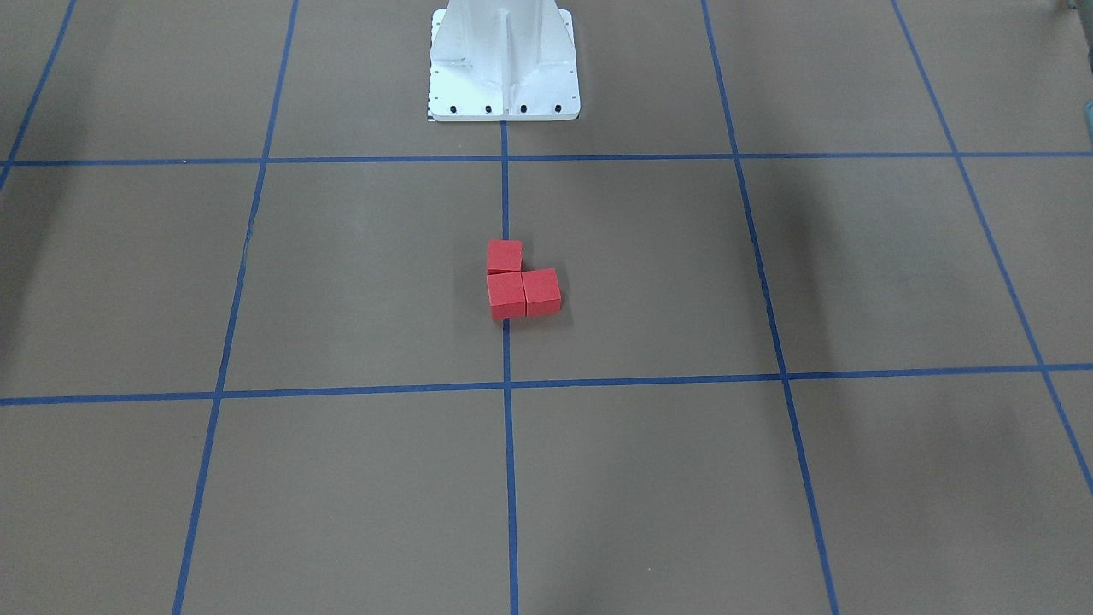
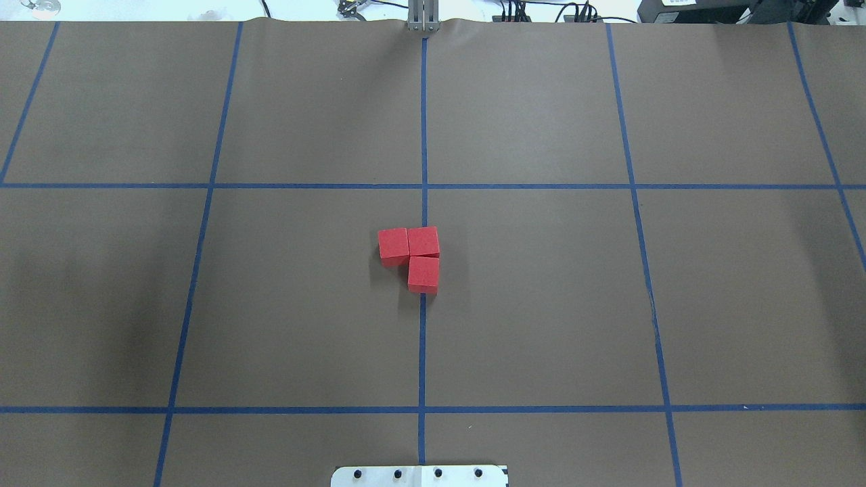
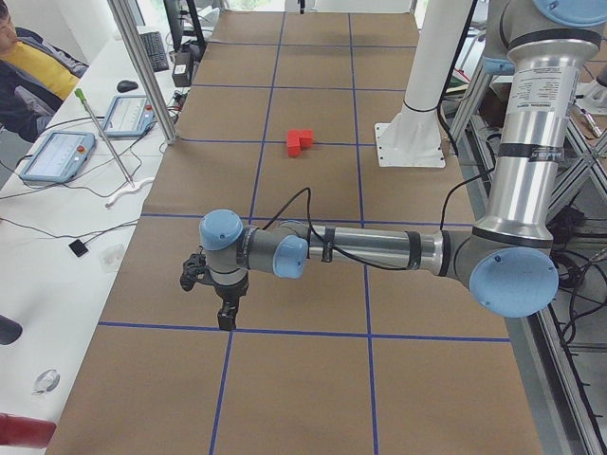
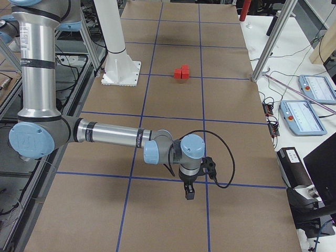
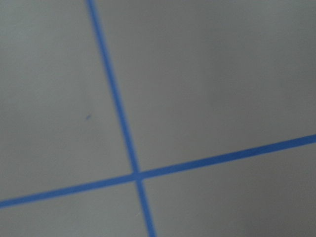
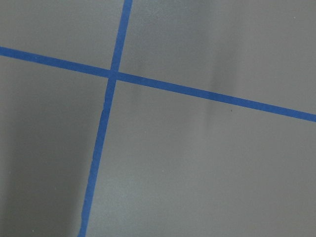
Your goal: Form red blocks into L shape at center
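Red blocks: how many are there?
3, touching in an L: the corner block on the blue line, the left block beside it, the near block toward the robot. None seems hidden.

The left gripper (image 3: pixel 225 318) and right gripper (image 4: pixel 189 193) appear only small in side views, their opening untellable; the base (image 1: pixel 504 60) is cut by the top edge, and the left wrist's tape (image 5: pixel 123 123) is blurred.

The red blocks (image 2: pixel 423 242) are showing matte red, the center (image 2: pixel 528 291) is showing brown under a grid of thin blue tape lines (image 2: pixel 424 135), and the robot base (image 1: pixel 465 85), at 12 o'clock in the front-facing view, is showing white.
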You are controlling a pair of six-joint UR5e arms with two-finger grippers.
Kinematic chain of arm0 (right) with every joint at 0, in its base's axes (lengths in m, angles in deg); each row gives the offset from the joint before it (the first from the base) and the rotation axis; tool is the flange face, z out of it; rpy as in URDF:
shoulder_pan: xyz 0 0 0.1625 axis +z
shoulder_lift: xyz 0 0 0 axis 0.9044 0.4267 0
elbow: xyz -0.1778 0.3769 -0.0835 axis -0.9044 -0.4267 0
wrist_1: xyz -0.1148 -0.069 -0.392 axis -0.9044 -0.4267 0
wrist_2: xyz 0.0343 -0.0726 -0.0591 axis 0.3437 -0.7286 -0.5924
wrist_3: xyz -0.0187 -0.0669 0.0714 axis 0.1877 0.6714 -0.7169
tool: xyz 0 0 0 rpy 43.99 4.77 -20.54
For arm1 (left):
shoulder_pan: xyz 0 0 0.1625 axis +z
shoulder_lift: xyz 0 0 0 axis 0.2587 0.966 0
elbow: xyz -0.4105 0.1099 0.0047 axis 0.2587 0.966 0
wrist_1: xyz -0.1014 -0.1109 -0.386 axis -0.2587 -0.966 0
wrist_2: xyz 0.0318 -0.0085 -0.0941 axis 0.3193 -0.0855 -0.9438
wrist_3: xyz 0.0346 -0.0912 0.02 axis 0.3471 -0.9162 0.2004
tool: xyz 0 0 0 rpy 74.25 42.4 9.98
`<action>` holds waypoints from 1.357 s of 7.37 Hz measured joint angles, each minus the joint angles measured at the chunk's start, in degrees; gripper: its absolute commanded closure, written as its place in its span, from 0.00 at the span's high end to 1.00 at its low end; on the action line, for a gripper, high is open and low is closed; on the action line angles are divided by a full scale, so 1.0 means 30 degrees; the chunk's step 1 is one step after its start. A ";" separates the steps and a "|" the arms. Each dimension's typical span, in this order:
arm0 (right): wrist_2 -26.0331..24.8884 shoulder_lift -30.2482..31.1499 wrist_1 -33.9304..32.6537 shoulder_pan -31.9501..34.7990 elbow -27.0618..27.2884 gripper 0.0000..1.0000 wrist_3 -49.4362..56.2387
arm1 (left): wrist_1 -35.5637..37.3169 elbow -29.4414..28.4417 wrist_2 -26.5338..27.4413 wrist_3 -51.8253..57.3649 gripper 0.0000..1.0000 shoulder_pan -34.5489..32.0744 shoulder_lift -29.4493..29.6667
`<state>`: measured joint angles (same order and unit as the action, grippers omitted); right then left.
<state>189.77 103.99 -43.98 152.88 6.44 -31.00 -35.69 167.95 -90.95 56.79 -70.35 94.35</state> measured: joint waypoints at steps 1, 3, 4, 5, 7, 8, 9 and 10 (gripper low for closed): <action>0.0000 -0.0003 0.0000 -0.0004 -0.0013 1.00 -0.0026 | 0.0266 0.0330 -0.0026 0.0860 1.00 -0.0250 -0.0362; 0.0007 -0.0006 0.0000 -0.0017 -0.0020 1.00 -0.0058 | 0.0378 0.0534 -0.0147 0.1349 1.00 -0.0351 -0.0633; 0.0014 -0.0007 0.0000 -0.0016 -0.0022 1.00 -0.0068 | 0.0421 0.0559 -0.0182 0.1399 1.00 -0.0338 -0.0633; 0.0013 -0.0007 0.0000 -0.0009 -0.0022 1.00 -0.0081 | 0.0650 0.0583 -0.0406 0.1465 1.00 -0.0335 -0.0658; 0.0026 -0.0026 0.0013 -0.0001 -0.0008 1.00 -0.0091 | 0.1222 0.0592 -0.1765 0.1583 1.00 -0.0345 -0.0697; 0.0029 -0.0031 0.0013 -0.0005 0.0003 0.99 -0.0099 | 0.1245 0.0612 -0.2061 0.1605 1.00 -0.0332 -0.0771; 0.0029 -0.0042 0.0021 -0.0008 0.0003 1.00 -0.0119 | 0.1191 0.0639 -0.2179 0.1622 1.00 -0.0288 -0.0897; 0.0030 -0.0063 0.0027 -0.0015 0.0014 1.00 -0.0136 | 0.1159 0.0650 -0.2221 0.1630 1.00 -0.0256 -0.0955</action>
<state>189.86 103.80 -43.90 152.84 6.49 -31.41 -32.22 169.90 -97.61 61.68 -71.12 91.48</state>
